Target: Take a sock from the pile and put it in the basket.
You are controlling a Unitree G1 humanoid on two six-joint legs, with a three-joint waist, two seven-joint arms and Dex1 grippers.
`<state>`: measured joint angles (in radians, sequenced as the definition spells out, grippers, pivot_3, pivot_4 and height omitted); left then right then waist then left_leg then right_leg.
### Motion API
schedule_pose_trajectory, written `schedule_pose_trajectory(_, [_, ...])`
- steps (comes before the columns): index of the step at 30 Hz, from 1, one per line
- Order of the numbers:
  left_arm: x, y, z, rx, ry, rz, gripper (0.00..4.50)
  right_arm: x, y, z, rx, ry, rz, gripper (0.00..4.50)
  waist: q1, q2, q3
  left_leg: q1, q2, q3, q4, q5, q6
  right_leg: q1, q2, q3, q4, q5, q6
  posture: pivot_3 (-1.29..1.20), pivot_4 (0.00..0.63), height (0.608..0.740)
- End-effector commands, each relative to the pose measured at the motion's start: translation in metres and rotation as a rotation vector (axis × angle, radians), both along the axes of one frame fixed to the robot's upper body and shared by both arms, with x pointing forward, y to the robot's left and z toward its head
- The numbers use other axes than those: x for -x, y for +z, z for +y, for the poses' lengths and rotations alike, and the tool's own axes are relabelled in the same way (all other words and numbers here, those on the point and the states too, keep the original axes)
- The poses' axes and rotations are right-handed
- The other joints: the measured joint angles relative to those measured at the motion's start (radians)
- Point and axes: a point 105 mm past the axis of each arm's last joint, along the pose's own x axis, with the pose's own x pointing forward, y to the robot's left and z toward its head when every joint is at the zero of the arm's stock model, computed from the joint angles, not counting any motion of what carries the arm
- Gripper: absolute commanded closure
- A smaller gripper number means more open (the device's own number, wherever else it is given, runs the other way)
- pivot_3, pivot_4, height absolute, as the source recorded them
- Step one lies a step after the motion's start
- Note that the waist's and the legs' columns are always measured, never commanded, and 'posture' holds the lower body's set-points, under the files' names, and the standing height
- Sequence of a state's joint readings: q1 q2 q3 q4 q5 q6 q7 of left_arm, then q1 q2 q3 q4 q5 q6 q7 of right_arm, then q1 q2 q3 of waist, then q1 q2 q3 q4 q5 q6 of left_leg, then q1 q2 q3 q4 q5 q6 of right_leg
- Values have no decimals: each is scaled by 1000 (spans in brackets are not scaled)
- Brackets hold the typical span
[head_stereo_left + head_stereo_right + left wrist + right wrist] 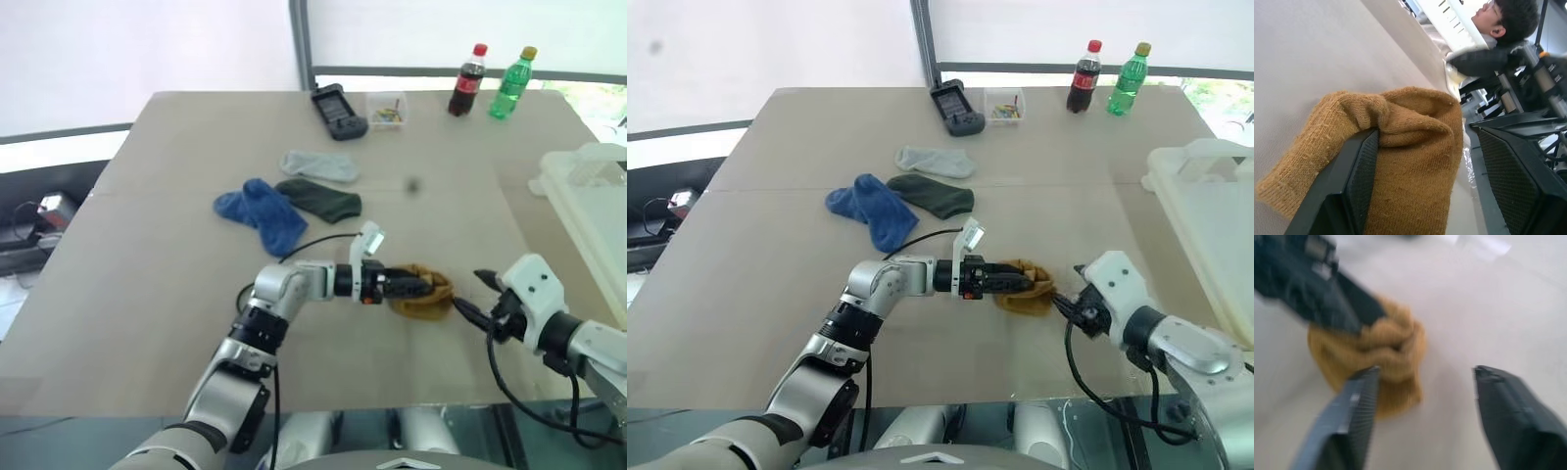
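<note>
Red-labelled cola bottle point(468, 80); no legible writing

The left arm reaches in from the lower left, bends at the elbow and lies nearly level across toward the right, its left pincer point(423, 286) pointing right with the two black fingers point(1359, 171) standing apart, one of them pressed against knitted mustard fabric. The right arm comes in from the lower right, its right pincer point(472, 294) aimed left and slightly downward, facing the left one, with its fingers point(1352, 411) spread wide and nothing between them
</note>
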<state>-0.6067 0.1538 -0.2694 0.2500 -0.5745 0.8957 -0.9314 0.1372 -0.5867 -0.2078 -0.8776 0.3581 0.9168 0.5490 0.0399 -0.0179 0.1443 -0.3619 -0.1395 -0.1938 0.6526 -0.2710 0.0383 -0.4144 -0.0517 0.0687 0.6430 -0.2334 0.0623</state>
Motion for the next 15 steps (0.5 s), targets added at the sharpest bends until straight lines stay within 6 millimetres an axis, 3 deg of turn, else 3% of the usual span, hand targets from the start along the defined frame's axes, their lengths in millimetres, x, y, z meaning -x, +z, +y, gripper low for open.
schedule_pose_trajectory(1, [2,5,11,-11,-1,-133,1063,-9,14,14,-62,5,-45,58,-1,0,0,0,0,0,0,0,0,0,0,0,0,0,0,0,150,740])
schedule_pose_trajectory(7, [14,31,40,-30,-37,-455,1063,-34,5,32,-139,-4,13,58,-23,0,0,-1,1,1,-3,0,0,-3,1,2,0,0,-1,0,150,740])
schedule_pose_trajectory(15, [27,42,69,-123,-14,-638,1063,-45,-20,43,-142,5,136,58,-25,1,1,-2,1,1,-3,0,0,-4,1,1,-1,0,-1,0,150,740])
